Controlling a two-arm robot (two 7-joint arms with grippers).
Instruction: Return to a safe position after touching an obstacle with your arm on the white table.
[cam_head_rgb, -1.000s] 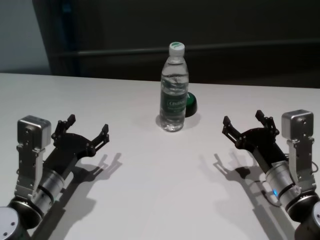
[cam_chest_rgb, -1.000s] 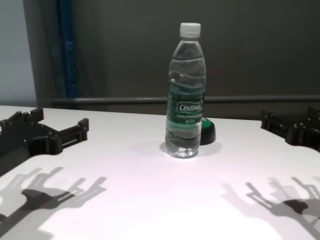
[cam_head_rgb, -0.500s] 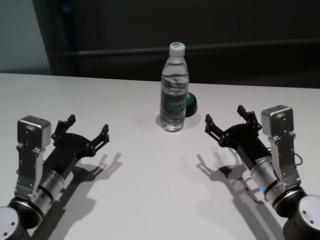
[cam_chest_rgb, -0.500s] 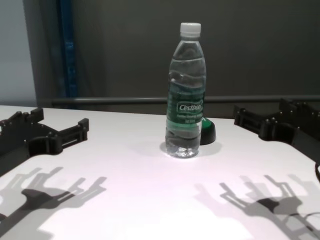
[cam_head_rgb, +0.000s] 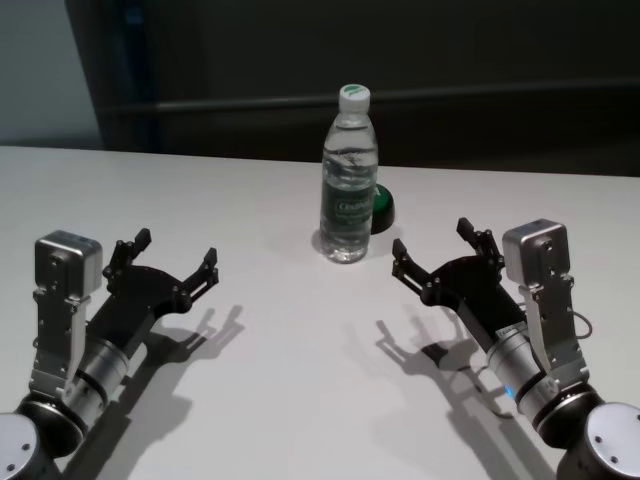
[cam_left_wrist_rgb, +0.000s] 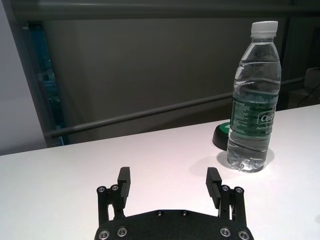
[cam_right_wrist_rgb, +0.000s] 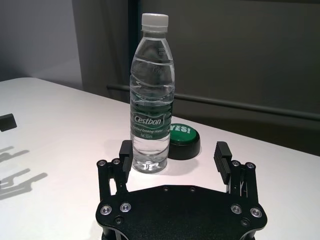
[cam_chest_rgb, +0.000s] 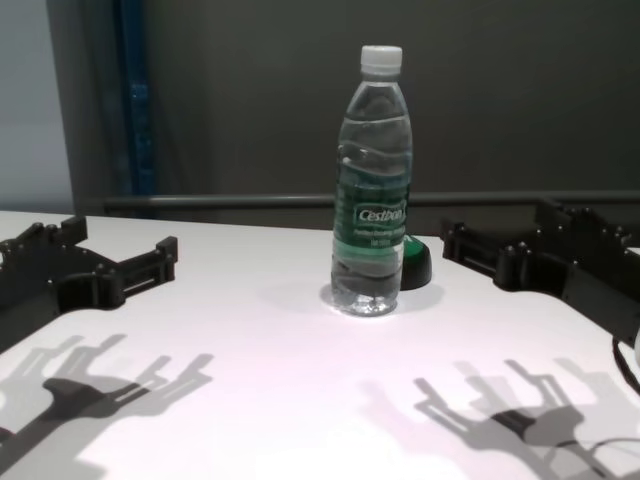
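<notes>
The obstacle, a clear water bottle (cam_head_rgb: 349, 182) with a white cap and dark green label, stands upright at the middle of the white table (cam_head_rgb: 290, 350). It also shows in the chest view (cam_chest_rgb: 373, 190), the left wrist view (cam_left_wrist_rgb: 253, 102) and the right wrist view (cam_right_wrist_rgb: 152, 100). My right gripper (cam_head_rgb: 438, 248) is open and empty, a short way right of the bottle and nearer to me, not touching it; its fingers (cam_right_wrist_rgb: 126, 152) frame the bottle in the right wrist view. My left gripper (cam_head_rgb: 172, 257) is open and empty, parked at the left.
A small dark green-black dome-shaped button (cam_head_rgb: 381, 209) marked "YES!" (cam_right_wrist_rgb: 182, 140) sits just behind and right of the bottle. A dark wall with a grey rail (cam_chest_rgb: 230, 202) runs behind the table's far edge.
My right arm has moved leftward toward the bottle, from the table's right side to close beside it. The bottle still stands upright. The left arm has not moved.
</notes>
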